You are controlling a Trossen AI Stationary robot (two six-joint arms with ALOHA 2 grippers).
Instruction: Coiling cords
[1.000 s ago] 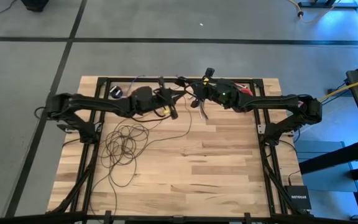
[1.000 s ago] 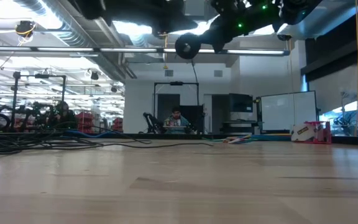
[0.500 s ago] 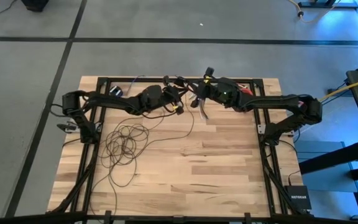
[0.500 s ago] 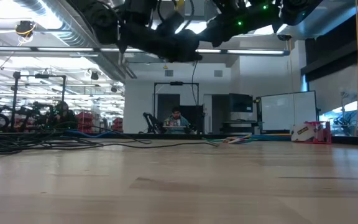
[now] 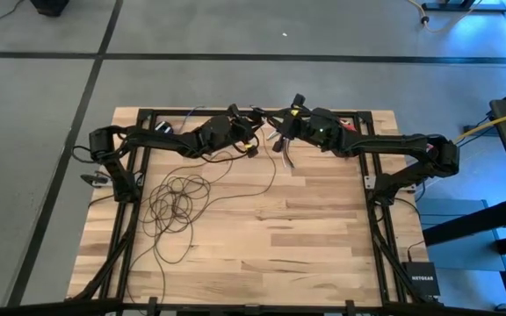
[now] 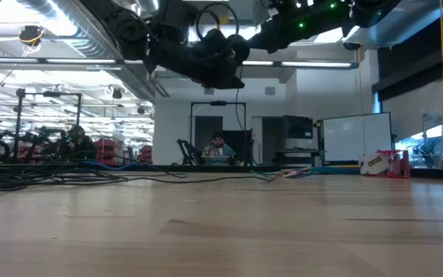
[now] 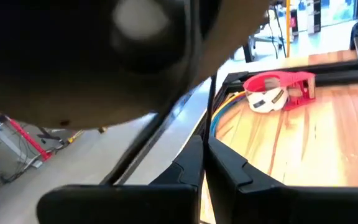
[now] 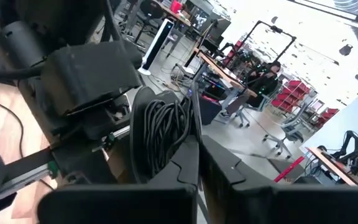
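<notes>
The counter (image 5: 306,219) is a slab of pale wooden planks, its grain running lengthwise, set in a black metal frame. On its left part the cords (image 5: 176,204) lie as a thin, dark wire thrown into many loose, overlapping loops, with one strand trailing up towards the two arms. Both matt black arms reach inwards and meet high above the far edge. The left gripper (image 5: 251,142) has its blunt fingers pressed together, edge to edge, and a thin dark cord shows between them in its wrist view. The right gripper (image 5: 281,139) is likewise closed; its wrist view shows a tight bundle of dark wire (image 8: 166,134) looped just beyond its fingertips, though whether the fingers pinch it cannot be told. Near the far right corner sits a red tape dispenser (image 7: 278,90) with a white roll, on the wood.
</notes>
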